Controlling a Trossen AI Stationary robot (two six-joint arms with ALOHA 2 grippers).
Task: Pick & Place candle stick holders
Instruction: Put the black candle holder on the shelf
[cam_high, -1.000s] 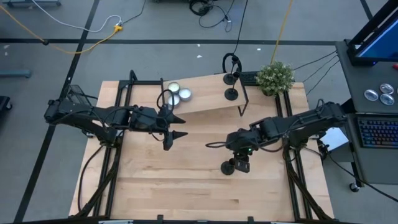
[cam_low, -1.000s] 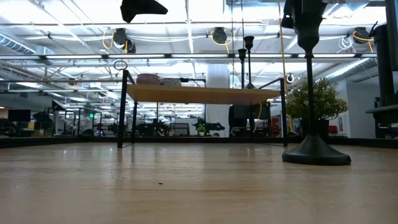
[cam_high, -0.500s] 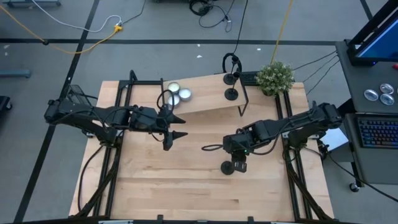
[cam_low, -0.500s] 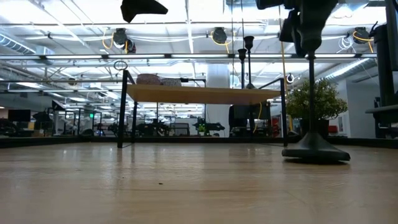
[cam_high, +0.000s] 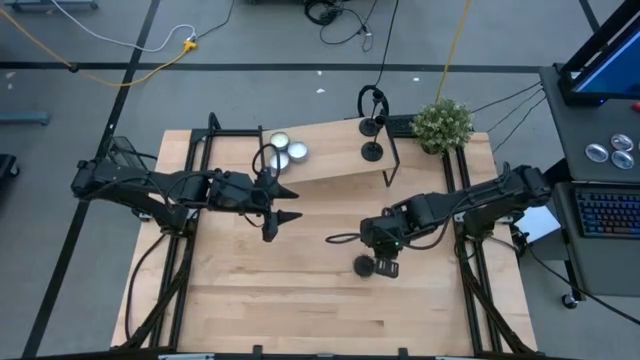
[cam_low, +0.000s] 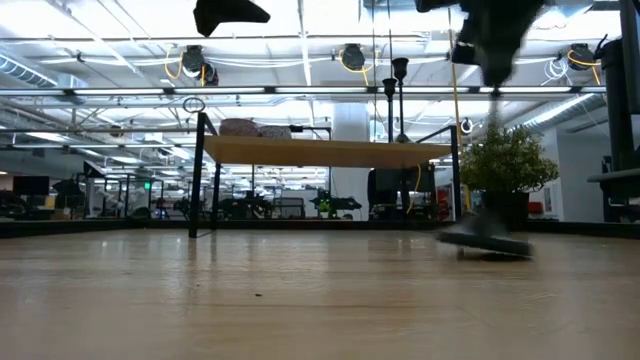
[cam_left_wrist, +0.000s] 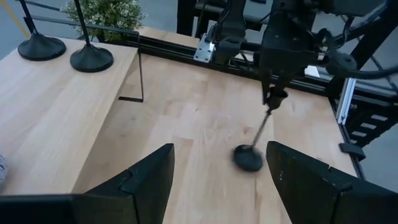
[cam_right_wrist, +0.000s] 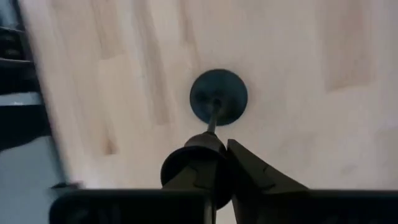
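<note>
One black candle stick holder (cam_left_wrist: 249, 157) leans over the middle-right of the table, its round base (cam_high: 363, 265) low and its thin stem slanting up into my right gripper (cam_left_wrist: 273, 101), which is shut on it. Two more holders (cam_high: 372, 152) (cam_high: 372, 125) stand upright on their bases on the raised wooden shelf (cam_high: 330, 160) at the far side. My left gripper (cam_high: 280, 225) hovers open over the table's left-middle, well clear of all of them, its fingers (cam_left_wrist: 149, 180) pointing toward the held holder. My right gripper pinches the upper end of the holder's stem (cam_right_wrist: 211, 134) between its two fingers, coming steeply from above. The holder hangs tilted below the fingers, its base (cam_low: 485, 240) swung toward the table's left. Whether the base touches the wood I cannot tell.
The shelf also carries a few small metal tins (cam_high: 285, 150). A potted plant (cam_high: 442, 122) stands at the table's far right corner. Black frame rails (cam_high: 470, 270) run along both sides. Bare wood lies between the arms and toward the near edge.
My right gripper has sunk a little over the holder and shut on its stem. The holder, upright on the table a second ago, now leans, and its base has shifted toward the table's left.
</note>
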